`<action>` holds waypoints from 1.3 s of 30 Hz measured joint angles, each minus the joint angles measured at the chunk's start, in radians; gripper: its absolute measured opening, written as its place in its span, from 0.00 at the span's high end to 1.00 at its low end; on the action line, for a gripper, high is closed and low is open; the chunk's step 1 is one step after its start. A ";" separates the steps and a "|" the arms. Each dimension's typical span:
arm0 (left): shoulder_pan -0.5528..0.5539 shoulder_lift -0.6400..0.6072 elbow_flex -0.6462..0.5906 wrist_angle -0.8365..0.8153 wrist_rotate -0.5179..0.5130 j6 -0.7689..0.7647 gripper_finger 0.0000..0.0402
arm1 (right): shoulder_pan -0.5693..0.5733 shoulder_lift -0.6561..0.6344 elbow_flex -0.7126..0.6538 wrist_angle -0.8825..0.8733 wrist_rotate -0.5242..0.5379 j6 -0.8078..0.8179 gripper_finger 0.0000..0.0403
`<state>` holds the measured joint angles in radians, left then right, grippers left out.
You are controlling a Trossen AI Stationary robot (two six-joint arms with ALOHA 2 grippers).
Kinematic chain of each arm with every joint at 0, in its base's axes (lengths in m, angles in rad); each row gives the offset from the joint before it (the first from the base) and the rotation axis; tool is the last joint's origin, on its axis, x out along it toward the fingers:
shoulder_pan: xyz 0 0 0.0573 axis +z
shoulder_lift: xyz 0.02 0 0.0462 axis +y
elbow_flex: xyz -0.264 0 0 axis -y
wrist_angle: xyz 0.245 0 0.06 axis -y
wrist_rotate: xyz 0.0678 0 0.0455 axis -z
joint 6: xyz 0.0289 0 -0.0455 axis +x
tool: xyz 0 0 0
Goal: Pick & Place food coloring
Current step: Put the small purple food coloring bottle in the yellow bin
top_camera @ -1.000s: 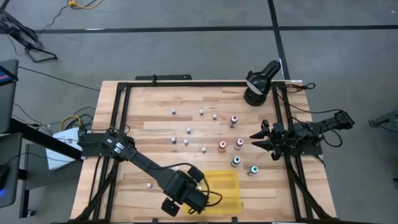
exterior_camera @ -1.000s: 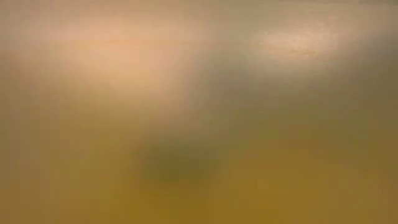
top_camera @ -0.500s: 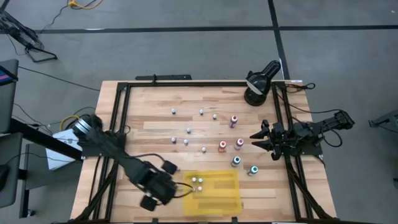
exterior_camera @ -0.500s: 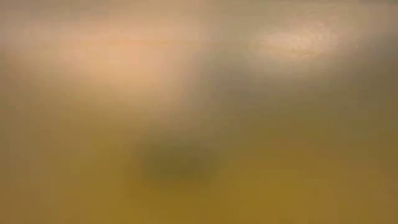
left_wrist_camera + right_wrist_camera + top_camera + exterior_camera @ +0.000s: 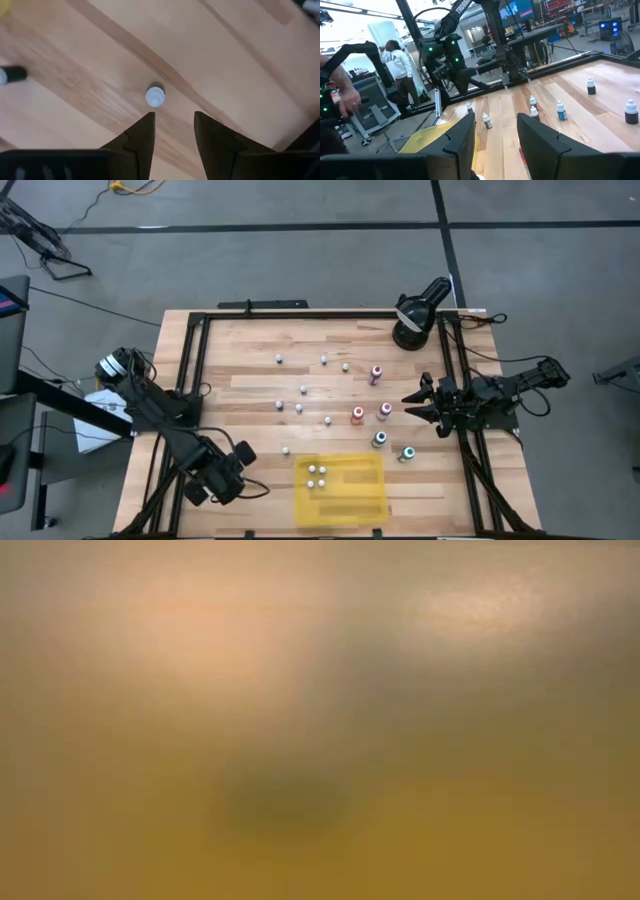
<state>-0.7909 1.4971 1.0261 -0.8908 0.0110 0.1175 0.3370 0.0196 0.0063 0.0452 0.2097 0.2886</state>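
Hovering with fingers apart and empty, the left pincer [image 5: 172,117] has a white-capped food coloring bottle [image 5: 155,96] standing on the worktop [image 5: 240,65] just ahead of its tips; centring the gap over that cap before descending should prevent tipping. Beside the coloured bottles, the right pincer [image 5: 495,120] waits, fingers apart.

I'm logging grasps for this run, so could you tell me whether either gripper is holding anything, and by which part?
Nothing is held. The left gripper is open above a small bottle; the right gripper is open and empty.
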 joint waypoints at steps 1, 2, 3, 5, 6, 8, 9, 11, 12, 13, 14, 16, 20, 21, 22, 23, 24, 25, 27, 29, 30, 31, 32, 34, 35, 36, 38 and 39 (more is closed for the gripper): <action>-0.002 0.000 -0.002 0.006 -0.017 0.021 0.68 | 0.000 0.000 0.000 0.000 0.000 0.000 0.65; -0.002 0.000 -0.003 0.012 -0.032 0.042 0.68 | 0.000 0.000 0.000 0.000 0.000 0.000 0.65; -0.002 0.000 -0.003 0.019 -0.048 0.060 0.68 | 0.000 0.000 0.000 0.000 0.000 0.000 0.66; -0.001 0.001 -0.003 0.021 -0.069 0.085 0.68 | 0.000 0.000 0.000 0.000 0.000 0.000 0.66; 0.001 0.006 -0.003 0.020 -0.073 0.092 0.68 | 0.000 0.000 0.000 0.000 0.000 0.000 0.66; 0.006 0.019 -0.008 0.028 -0.070 0.112 0.68 | 0.000 0.000 0.000 0.000 0.000 0.000 0.66; 0.006 0.026 -0.015 0.038 -0.067 0.123 0.68 | 0.000 0.000 0.000 0.000 0.000 0.000 0.66; 0.006 0.035 -0.030 0.064 -0.051 0.138 0.68 | 0.000 0.000 0.000 0.000 0.000 0.000 0.66; 0.006 0.040 -0.036 0.075 -0.049 0.143 0.68 | 0.000 0.000 0.000 0.000 0.000 0.000 0.66; 0.006 0.044 -0.042 0.084 -0.049 0.147 0.68 | 0.000 0.000 0.000 0.000 0.000 0.000 0.65; 0.006 0.045 -0.049 0.087 -0.052 0.149 0.68 | 0.000 0.000 0.000 0.000 0.000 0.000 0.66; 0.007 0.045 -0.057 0.088 -0.067 0.149 0.68 | 0.000 0.000 0.000 0.000 0.000 0.000 0.66; 0.016 0.048 -0.068 0.093 -0.068 0.149 0.68 | 0.000 0.000 0.000 0.000 0.000 0.000 0.66; 0.019 0.057 -0.068 0.096 -0.063 0.149 0.68 | 0.000 0.000 0.000 0.000 0.000 0.000 0.66; 0.021 0.065 -0.069 0.098 -0.060 0.149 0.68 | 0.000 0.000 0.000 0.000 0.000 0.000 0.66; 0.021 0.074 -0.069 0.103 -0.056 0.149 0.68 | 0.000 0.000 0.000 0.000 0.000 0.000 0.66; 0.021 0.081 -0.069 0.115 -0.047 0.149 0.68 | 0.000 0.000 0.000 0.000 0.000 0.000 0.65; 0.024 0.089 -0.069 0.131 -0.038 0.149 0.68 | 0.000 0.000 0.000 0.000 0.000 0.000 0.66; 0.024 0.105 -0.069 0.155 -0.020 0.149 0.68 | 0.000 0.000 0.000 0.000 0.000 0.000 0.66; 0.025 0.111 -0.069 0.168 -0.016 0.149 0.68 | 0.000 0.000 0.000 0.000 0.000 0.000 0.66; 0.026 0.116 -0.069 0.175 -0.015 0.150 0.68 | 0.000 0.000 0.000 0.000 0.000 0.000 0.66; 0.030 0.123 -0.069 0.178 -0.015 0.150 0.68 | 0.000 0.000 0.000 0.000 0.000 0.000 0.66; 0.031 0.127 -0.069 0.176 -0.016 0.150 0.68 | 0.000 0.000 0.000 0.000 0.000 0.000 0.66; 0.037 0.128 -0.069 0.176 -0.016 0.150 0.68 | 0.000 0.000 0.000 0.000 0.000 0.000 0.66; 0.043 0.134 -0.071 0.184 -0.016 0.150 0.68 | 0.000 0.000 0.000 0.000 0.000 0.000 0.66; 0.045 0.140 -0.079 0.193 -0.016 0.150 0.68 | 0.000 0.000 0.000 0.000 0.000 0.000 0.66; 0.048 0.142 -0.097 0.205 -0.014 0.149 0.68 | 0.000 0.000 0.000 0.000 0.000 0.000 0.66; 0.050 0.141 -0.104 0.218 -0.010 0.148 0.68 | 0.000 0.000 0.000 0.000 0.000 0.000 0.66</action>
<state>-0.7413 1.6382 0.9224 -0.6731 0.0009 0.2660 0.3367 0.0196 0.0063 0.0452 0.2100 0.2886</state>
